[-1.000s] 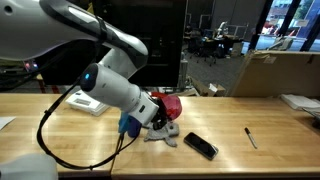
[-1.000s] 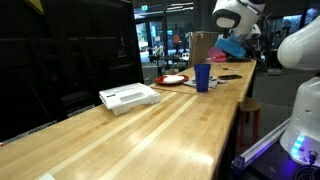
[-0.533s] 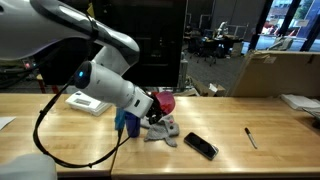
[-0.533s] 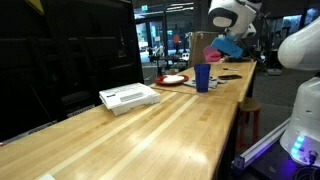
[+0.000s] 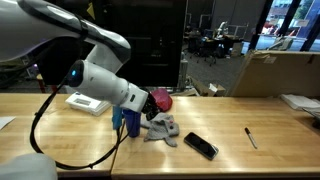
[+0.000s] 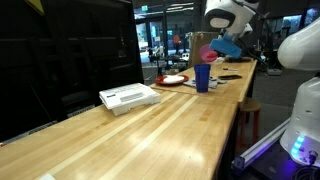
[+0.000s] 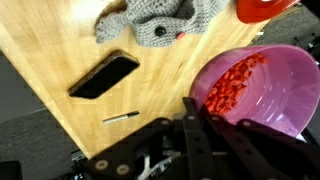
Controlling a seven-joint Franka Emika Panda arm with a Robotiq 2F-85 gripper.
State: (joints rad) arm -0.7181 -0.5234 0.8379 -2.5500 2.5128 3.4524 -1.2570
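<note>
Cloth (image 7: 150, 25), phone (image 7: 103, 76), pen (image 7: 121, 117) near gripped bowl (image 7: 280, 90); cup (image 6: 202, 78) — beside.

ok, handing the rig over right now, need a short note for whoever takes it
Hand: shut on the rim of the purple bowl, held in the air over the table.
Bowl holds red pieces, none seen spilled.
Under it: grey cloth, black phone, pen, red plate; blue cup close by.
Done: bowl lifted. Left: bowl not yet set down or emptied.
</note>
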